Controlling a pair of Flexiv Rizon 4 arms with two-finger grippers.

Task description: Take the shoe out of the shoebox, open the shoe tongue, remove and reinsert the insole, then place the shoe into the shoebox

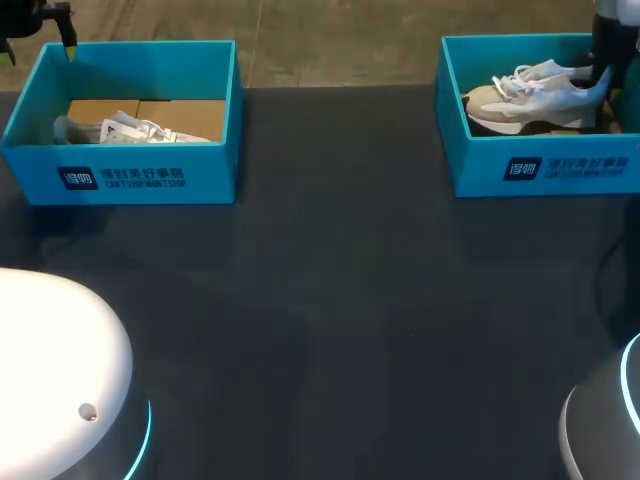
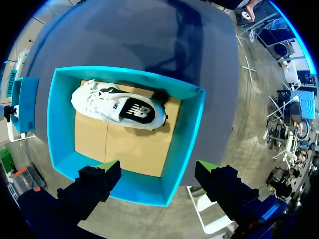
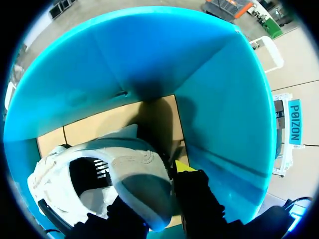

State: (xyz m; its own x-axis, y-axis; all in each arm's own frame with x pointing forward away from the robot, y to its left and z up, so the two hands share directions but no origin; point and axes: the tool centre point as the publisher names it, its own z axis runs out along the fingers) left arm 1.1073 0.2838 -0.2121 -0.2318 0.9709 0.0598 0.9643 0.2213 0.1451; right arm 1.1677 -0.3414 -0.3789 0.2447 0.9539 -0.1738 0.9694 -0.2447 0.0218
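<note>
Right gripper [image 3: 154,194] clamps shoe [image 3: 124,159] heel inside right box [image 3: 219,99], lift-out just starting, rest pending; left gripper [image 2: 157,172] open far left of it.

A dark matte table [image 1: 340,300] is shown from above in the head view. Two open blue shoeboxes are set directly on it by its far edge. The left shoebox [image 1: 150,182] is placed at the far left and the right shoebox [image 1: 545,172] at the far right, well apart, with dark tabletop seen between them.
</note>
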